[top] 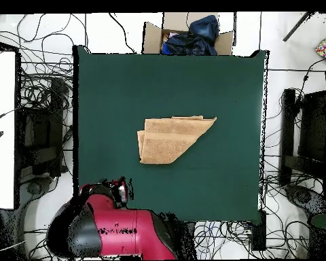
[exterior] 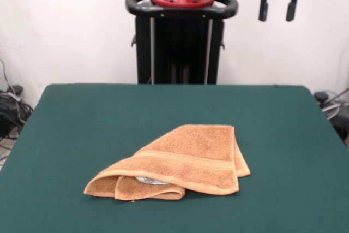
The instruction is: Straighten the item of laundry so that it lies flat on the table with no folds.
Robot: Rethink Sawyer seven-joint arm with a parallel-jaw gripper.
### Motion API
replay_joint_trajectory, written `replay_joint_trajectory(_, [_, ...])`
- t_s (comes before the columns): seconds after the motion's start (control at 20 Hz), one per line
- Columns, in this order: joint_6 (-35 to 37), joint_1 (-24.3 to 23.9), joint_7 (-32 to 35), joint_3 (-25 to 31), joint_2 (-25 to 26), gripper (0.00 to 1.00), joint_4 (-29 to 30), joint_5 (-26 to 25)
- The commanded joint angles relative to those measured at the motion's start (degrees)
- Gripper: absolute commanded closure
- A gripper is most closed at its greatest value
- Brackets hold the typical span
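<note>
You are looking at a broad table (exterior: 82, 129) with a dark green, felt-like top, and one thing lies on it: an orange-tan terry towel (exterior: 188, 159). In the front view it sits a little right of centre and toward the near edge, well apart from every side. It is folded over itself into a rough triangle, with a woven band stripe running across the top layer. At its near left corner the layers curl open (something pale shows inside the fold). From overhead, the towel (top: 171, 138) lies near the middle of the table (top: 111, 88).
</note>
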Motion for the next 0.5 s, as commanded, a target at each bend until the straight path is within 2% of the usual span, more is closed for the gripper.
replay_joint_trajectory(0.05, [-0.93, 1.24, 16.12, -2.02, 2.06, 0.00, 3.96, 3.03])
replay_joint_trajectory(0.5, [-3.43, 0.84, 16.10, -1.33, 2.86, 0.00, 5.81, 4.24])
